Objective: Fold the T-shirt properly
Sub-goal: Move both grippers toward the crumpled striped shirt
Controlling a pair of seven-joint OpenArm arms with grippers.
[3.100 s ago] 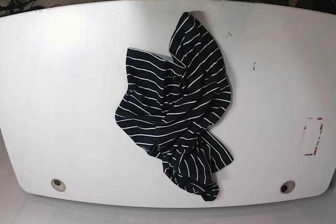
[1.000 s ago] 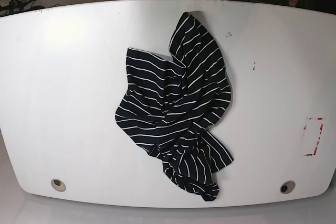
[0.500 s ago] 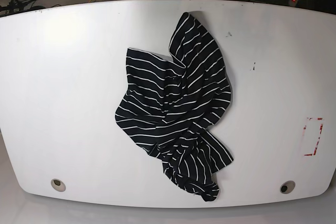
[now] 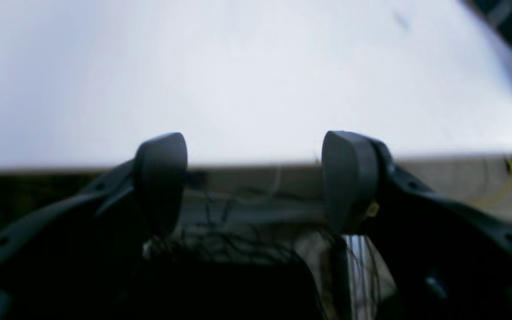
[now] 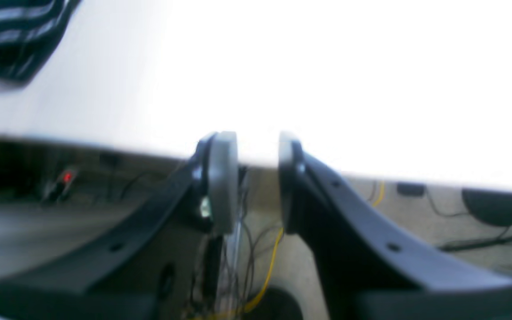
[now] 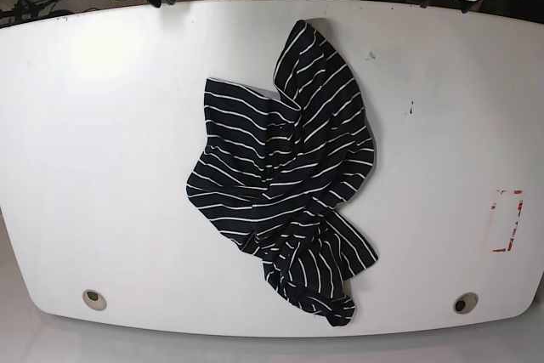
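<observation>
T-shirt lies crumpled mid-bench, left end effector spread wide, right end effector narrowly parted, both empty at the far edge; grabbing bunched layers risks a tangled fold.

left gripper: dark grey curved fingers, rounded tips, small holes along the arms | right gripper: black arms, pale grey flat pads, small holes
</observation>
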